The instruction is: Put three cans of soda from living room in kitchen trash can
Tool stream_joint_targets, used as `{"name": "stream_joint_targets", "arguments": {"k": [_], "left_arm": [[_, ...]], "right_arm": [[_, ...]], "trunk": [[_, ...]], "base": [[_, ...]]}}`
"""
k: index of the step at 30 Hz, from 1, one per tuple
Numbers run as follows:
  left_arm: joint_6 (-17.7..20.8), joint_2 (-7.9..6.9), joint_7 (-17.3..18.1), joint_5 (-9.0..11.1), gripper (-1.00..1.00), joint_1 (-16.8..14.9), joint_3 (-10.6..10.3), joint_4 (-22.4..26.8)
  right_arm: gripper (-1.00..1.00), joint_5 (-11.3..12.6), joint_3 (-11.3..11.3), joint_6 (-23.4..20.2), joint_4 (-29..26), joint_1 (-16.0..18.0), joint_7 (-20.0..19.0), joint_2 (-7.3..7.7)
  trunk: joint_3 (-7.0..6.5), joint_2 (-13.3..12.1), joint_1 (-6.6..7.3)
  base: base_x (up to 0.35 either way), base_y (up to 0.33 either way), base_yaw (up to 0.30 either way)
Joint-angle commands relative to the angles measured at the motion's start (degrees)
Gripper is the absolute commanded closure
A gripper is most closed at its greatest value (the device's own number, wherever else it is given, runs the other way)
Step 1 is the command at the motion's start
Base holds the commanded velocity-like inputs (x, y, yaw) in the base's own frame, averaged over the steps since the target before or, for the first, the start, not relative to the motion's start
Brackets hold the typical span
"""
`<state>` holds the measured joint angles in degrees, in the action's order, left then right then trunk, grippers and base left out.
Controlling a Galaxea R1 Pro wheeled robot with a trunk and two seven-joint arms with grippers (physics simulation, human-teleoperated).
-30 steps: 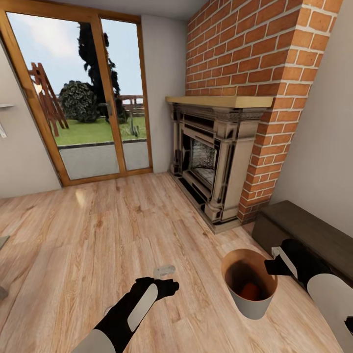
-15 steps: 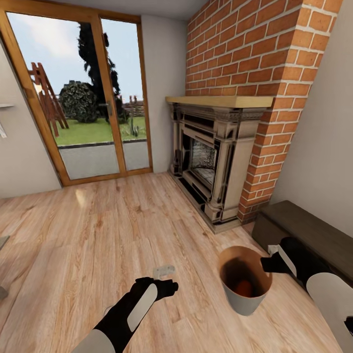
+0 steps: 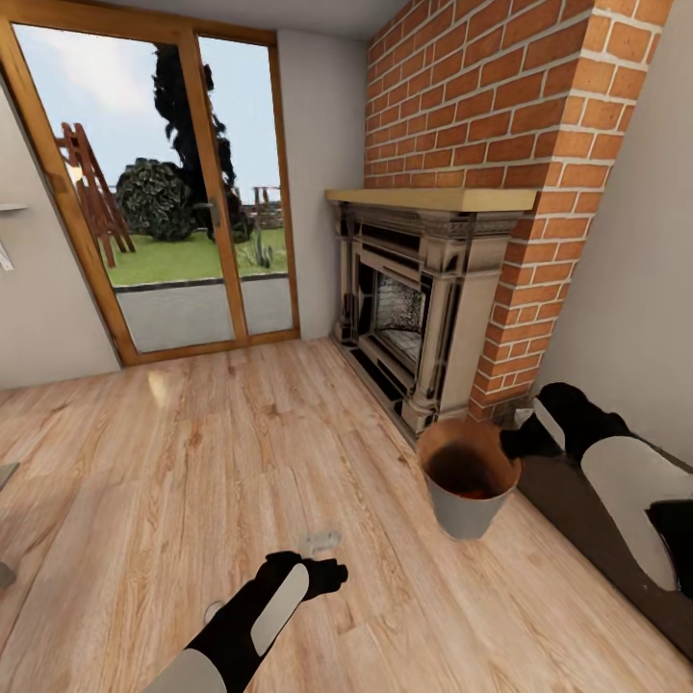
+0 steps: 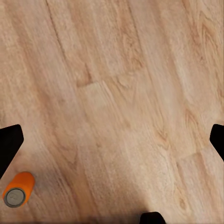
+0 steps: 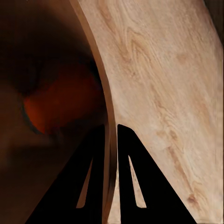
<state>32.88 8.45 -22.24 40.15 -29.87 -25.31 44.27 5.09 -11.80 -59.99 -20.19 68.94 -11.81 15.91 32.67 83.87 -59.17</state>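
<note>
Reaching forward and low over the wood-plank floor [image 3: 192, 433] with the left arm, forearm angled toward the fireplace. Spreading the left gripper [image 4: 112, 135] wide, fingertips at opposite edges of the left wrist view, holding nothing, touching nothing. Hanging above bare planks, with an orange soda can [image 4: 18, 190] standing upright on the floor near one fingertip, grey top facing the camera.

Extending the right arm inward, wrist bent toward the fireplace [image 3: 414, 308]. Pinching the rim of the trash can [image 3: 467, 481] with the right gripper [image 3: 515, 445], one finger inside the brown wall, one outside, nearly closed on it. Carrying another orange can [image 5: 60, 100] deep inside the bin. Sitting just beside the fireplace's front corner, next to a dark bench [image 3: 577, 510].
</note>
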Motion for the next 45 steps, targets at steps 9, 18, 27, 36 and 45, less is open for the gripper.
{"name": "stream_joint_targets", "arguments": {"k": [9, 18, 27, 36, 45], "left_arm": [[0.06, 0.08, -0.05, 0.07, -1.0, -0.01, 0.0, -0.47], [0.3, 0.13, -4.41, 0.29, -1.0, -0.02, 0.07, -0.47], [0.54, -0.06, -6.5, 3.17, -1.0, 0.05, 0.08, -0.57], [0.7, -0.33, -6.67, 3.69, -1.0, 0.07, 0.01, -0.64], [0.64, -0.23, -6.22, 3.63, -1.0, 0.05, 0.07, -6.18]], "right_arm": [[1.0, -0.07, -3.39, -0.01, 19.69, 14.68, -0.31, -2.45], [1.0, -0.08, -4.34, -0.01, 22.45, 16.55, -0.31, -3.22], [1.0, -0.08, -4.63, -0.01, 22.57, 16.69, -0.31, -3.27], [1.0, -0.08, -4.63, -0.01, 22.57, 16.7, -0.31, -3.26], [1.0, -0.08, -4.63, -0.01, 22.57, 16.69, -0.31, -3.26]], "trunk": [[-0.01, 0.01, 0.0], [-0.01, 0.01, 0.0], [-0.01, 0.01, 0.0], [-0.43, -1.2, 0.66], [-0.6, -3.2, 1.76]], "base": [[0.0, 0.0, 0.0], [0.0, 0.0, 0.0], [0.0, 0.0, 0.0], [0.0, 0.0, 0.0], [0.0, 0.0, 0.0]]}}
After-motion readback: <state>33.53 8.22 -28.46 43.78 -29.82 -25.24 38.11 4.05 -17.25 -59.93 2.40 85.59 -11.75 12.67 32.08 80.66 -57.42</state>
